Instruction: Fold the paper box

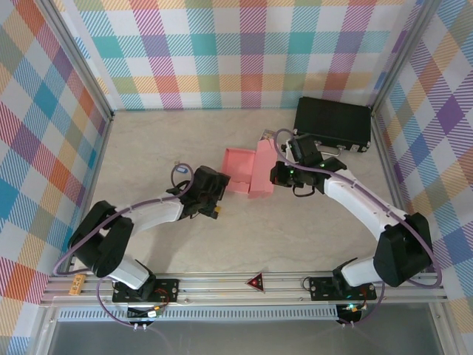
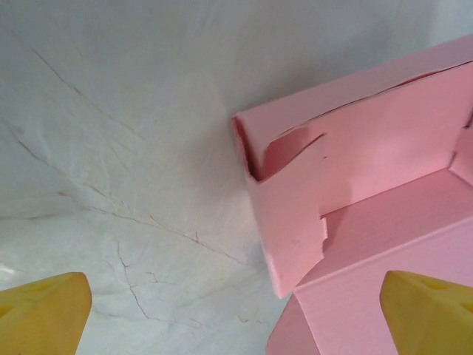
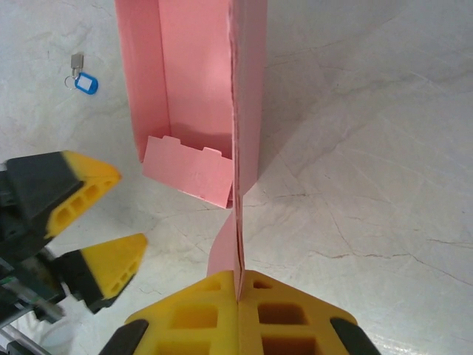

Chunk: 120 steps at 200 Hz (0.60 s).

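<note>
The salmon-pink paper box (image 1: 247, 171) lies partly folded in the middle of the table, with its walls raised and a notched end flap (image 3: 191, 171) leaning inward. My right gripper (image 1: 273, 176) is at the box's right side. Its yellow fingers (image 3: 207, 310) are shut on a thin pink flap standing on edge (image 3: 238, 285). My left gripper (image 1: 224, 194) sits just left of the box, open, its yellow fingertips (image 2: 44, 310) far apart with nothing between them (image 2: 236, 318). In the left wrist view the box's near corner (image 2: 292, 222) rises just ahead of that gap.
A black hard case (image 1: 332, 122) stands at the back right, close behind the right arm. A small printed packet (image 1: 264, 137) lies behind the box. A blue key tag (image 3: 85, 83) rests on the marble-look table (image 1: 148, 148) left of the box. Checked walls surround the table.
</note>
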### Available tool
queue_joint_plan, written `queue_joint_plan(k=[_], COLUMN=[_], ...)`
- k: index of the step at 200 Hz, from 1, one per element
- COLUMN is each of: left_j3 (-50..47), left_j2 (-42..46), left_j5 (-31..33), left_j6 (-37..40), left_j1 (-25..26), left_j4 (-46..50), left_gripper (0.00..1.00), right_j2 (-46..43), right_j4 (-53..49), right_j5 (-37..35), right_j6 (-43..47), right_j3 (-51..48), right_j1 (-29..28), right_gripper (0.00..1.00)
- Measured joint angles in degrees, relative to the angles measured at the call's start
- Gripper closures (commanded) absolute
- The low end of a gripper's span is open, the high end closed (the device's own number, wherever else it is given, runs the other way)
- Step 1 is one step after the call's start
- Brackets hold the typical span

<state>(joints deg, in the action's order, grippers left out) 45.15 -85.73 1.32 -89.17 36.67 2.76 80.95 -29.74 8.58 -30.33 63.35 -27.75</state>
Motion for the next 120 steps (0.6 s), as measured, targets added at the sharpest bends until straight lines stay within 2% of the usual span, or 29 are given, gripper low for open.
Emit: queue_joint_plan(k=[37,57,88,120], left_j3=[6.51,9.27,12.46,15.45], left_j2=[2.14,2.14,1.22,-4.15], left_j5=[11.72,14.03,11.17,2.54], left_j6=[16.44,28.68,47.36,57.81], left_j1=[-0.5,-1.88,-6.54,-12.13], left_j4=[10.91,13.0,12.94,11.85], left_gripper=[0.0,0.0,0.0,0.1], right_j2=[2.4,3.63,5.64,7.15], right_j4=[-2.03,-3.41,-5.22,-6.84], right_j5=[-0.24,-0.22,-0.2,-0.2], right_j6=[1.29,2.16,2.93,3.65], right_j3=[2.56,4.66,7.85,10.1], right_j1=[0.0,0.07,0.07,0.11], right_gripper=[0.97,0.97,0.96,0.96])
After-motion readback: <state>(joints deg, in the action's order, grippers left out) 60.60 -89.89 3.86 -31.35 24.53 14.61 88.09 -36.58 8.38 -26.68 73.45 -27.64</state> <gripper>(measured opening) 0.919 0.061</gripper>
